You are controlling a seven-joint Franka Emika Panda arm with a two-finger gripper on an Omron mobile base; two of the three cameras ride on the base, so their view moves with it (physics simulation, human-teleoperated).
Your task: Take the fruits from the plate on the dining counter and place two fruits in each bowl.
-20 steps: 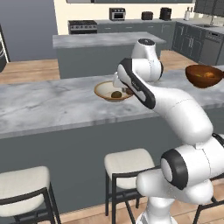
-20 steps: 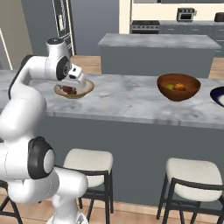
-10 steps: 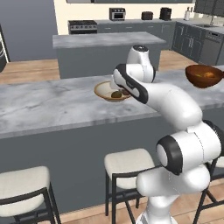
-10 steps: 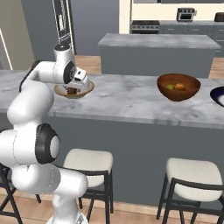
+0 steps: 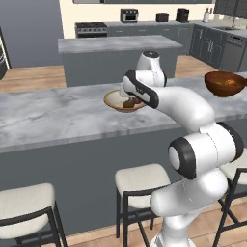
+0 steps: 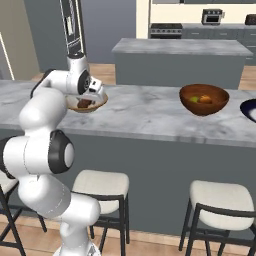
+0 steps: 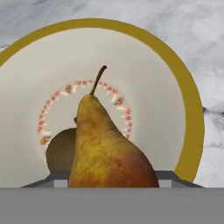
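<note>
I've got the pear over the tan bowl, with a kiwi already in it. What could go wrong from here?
1. The pear hangs in the gripper partly above the kiwi. If it is released here, it may land on the kiwi and roll.
2. The tan bowl looks shallow, so a rolling pear could tip over its rim onto the dining counter.
3. The pear is held low in the bowl, so a sideways pull-out might nudge the bowl.

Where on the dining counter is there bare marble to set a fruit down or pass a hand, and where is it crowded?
Bare marble lies on the dining counter between the tan bowl and the brown bowl, and along its front edge. Inside the tan bowl it is crowded: the pear and the kiwi sit by the gripper.
</note>
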